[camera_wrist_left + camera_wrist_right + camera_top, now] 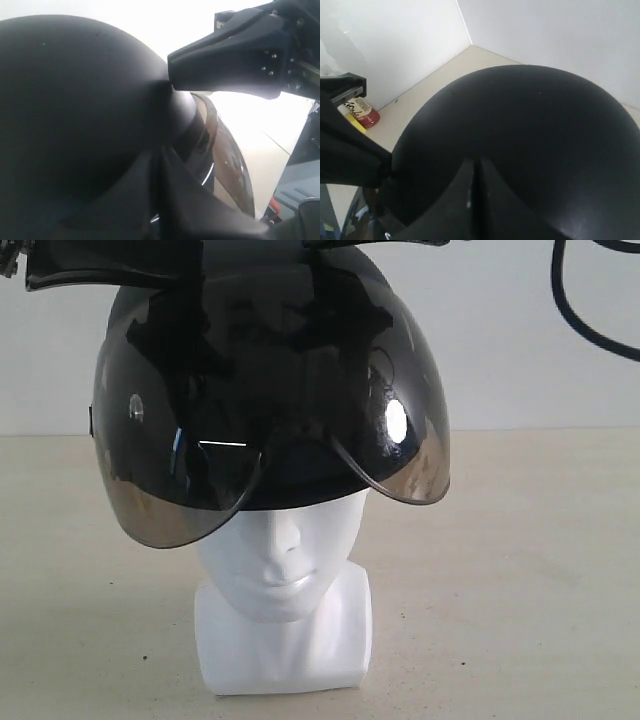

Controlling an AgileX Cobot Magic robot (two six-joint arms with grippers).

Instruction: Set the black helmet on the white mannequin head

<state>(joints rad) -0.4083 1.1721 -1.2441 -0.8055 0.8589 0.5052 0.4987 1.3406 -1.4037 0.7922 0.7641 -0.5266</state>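
Well, the right gripper and left gripper both have jaws pinched together, tips on the crown of the black helmet; it caps the white mannequin head, visor lower on the left; I'd press gently and evenly to level it.

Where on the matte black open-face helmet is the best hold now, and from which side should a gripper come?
Probably the lower side rim of the matte black helmet, coming in from that side, behind the smoky curved visor. Its dome is smooth and round, nothing for jaws to pinch, and the glossy white mannequin head fills the middle underneath.
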